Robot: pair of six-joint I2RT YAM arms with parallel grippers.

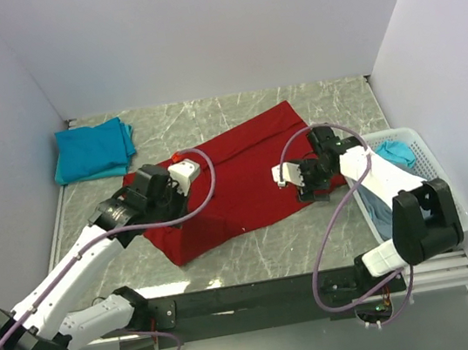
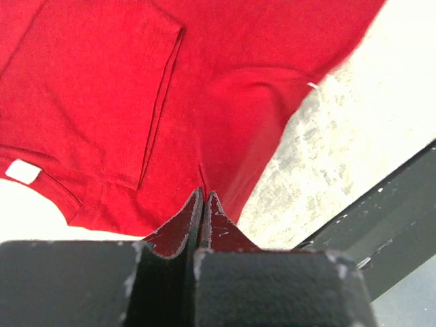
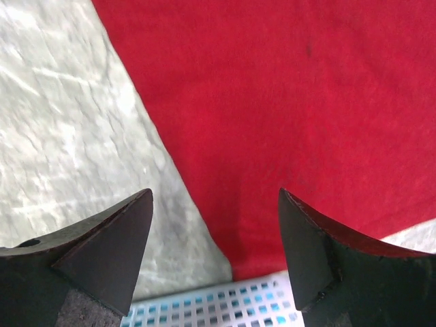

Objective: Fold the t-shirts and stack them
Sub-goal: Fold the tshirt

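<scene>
Top view: the left gripper [image 1: 182, 172] is at the left edge of the one red t-shirt [image 1: 244, 182], the right gripper [image 1: 287, 176] at its right edge; one folded teal pile [image 1: 94, 150] lies rear left (layers uncountable); one basket [image 1: 419, 147] half hides more teal cloth [image 1: 393, 151]. Left wrist: fingers together against red cloth; any pinch unclear. Right wrist: fingers wide apart, holding nothing.

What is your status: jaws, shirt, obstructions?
Left jaws shut on bright red soft cloth t-shirt. Right jaws open over its edge. White plastic lattice basket alongside, not blocking.
</scene>
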